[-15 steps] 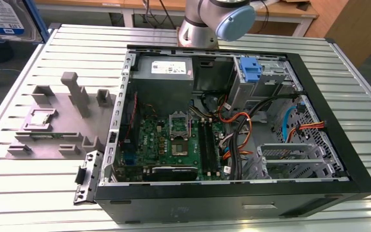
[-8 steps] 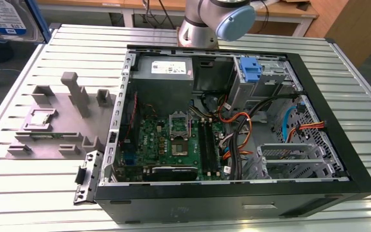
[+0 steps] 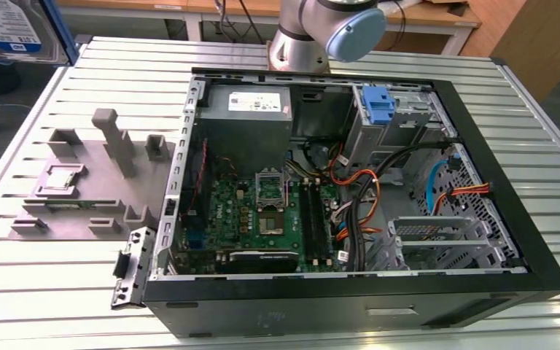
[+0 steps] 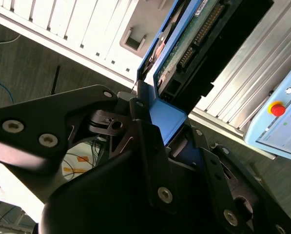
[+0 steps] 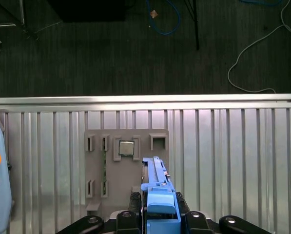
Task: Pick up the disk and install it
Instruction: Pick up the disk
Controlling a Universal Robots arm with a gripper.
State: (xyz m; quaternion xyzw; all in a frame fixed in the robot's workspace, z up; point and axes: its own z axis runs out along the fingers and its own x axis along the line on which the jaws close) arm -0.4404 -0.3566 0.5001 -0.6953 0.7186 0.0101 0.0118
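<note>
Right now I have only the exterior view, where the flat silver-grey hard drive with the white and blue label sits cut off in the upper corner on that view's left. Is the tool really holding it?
Observer: Yes. In the second wrist view the tool is shut on the blue-framed flat silver-grey hard drive.
Operator: Which face is turned away from me?
Observer: The side with its green circuit board, which faces that same camera.
Operator: Anything near the table outside my frame?
Observer: A pale blue control pendant with a round red button, seen in both wrist views by the slatted aluminium table.
</note>
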